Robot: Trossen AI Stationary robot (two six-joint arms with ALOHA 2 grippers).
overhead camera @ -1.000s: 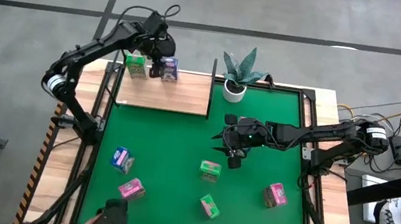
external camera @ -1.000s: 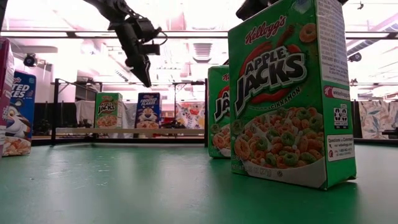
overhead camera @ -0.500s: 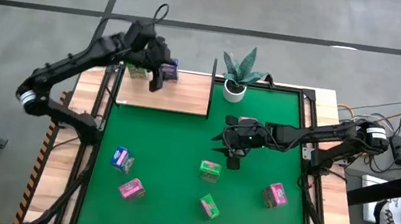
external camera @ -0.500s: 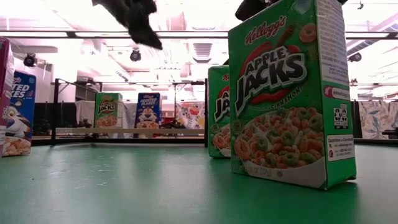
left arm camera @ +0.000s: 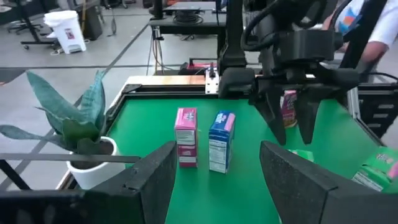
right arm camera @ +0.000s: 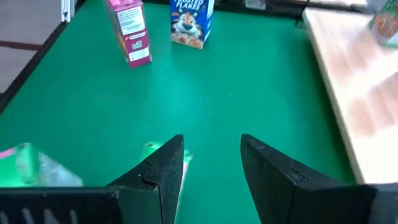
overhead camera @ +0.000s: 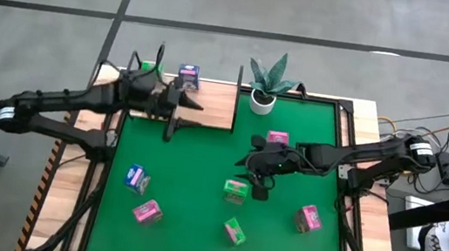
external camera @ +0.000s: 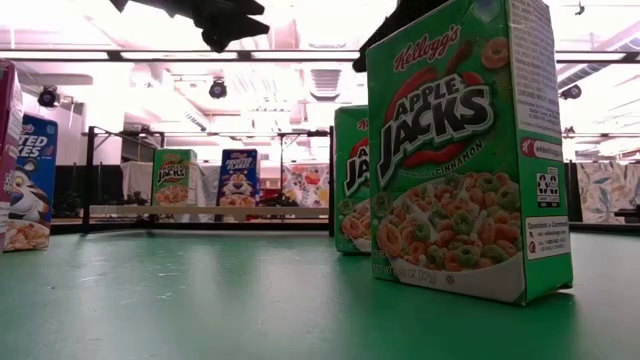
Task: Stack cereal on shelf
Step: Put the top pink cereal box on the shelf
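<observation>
Since a second ago, my left fingers (overhead camera: pixel 175 112) have swung off the back of the shelf (overhead camera: pixel 209 110) to hang spread and empty over its front edge. My right fingers (overhead camera: pixel 257 179), also parted and empty, hover beside the nearest green carton (overhead camera: pixel 235 191). Cereal: two cartons on the shelf, others scattered on the worktop (overhead camera: pixel 193 227) before it; probably light, stiff, crushable card, best pinched across flat side faces.

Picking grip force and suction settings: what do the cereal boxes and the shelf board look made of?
The cereal boxes, such as the green Apple Jacks box, look like thin printed cardboard with a slight sheen and folded edges. The shelf board appears to be pale, matte wood with visible grain; it could be laminate.
</observation>
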